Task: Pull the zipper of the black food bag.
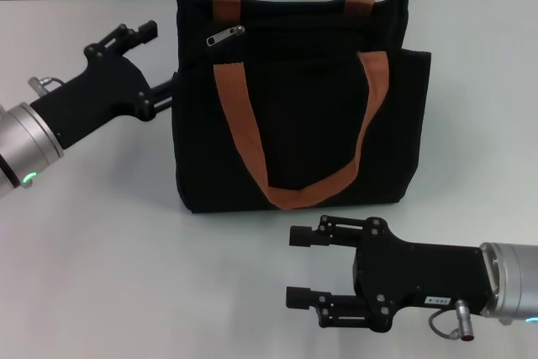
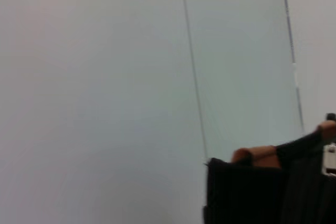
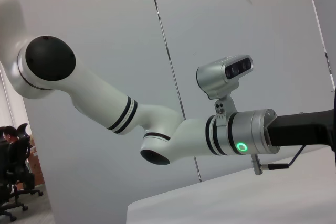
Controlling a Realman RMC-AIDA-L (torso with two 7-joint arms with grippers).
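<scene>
Zipper (image 1: 225,36) sits at eleven o'clock on the black food bag (image 1: 294,115), which stands mid-table (image 1: 471,81) with straps draped down its front. Left gripper (image 1: 164,63) is spread, straddling the bag's nine o'clock edge. Right gripper (image 1: 301,267) hangs released at five o'clock, clear of the bag.

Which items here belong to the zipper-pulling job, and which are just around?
Job:
- black food bag, upright on the table
- zipper, silver pull near the bag's top left corner
- left claw, against the bag's left side
- right claw, open, in front of the bag, touching nothing

Just around:
- white table
- orange-brown straps
</scene>
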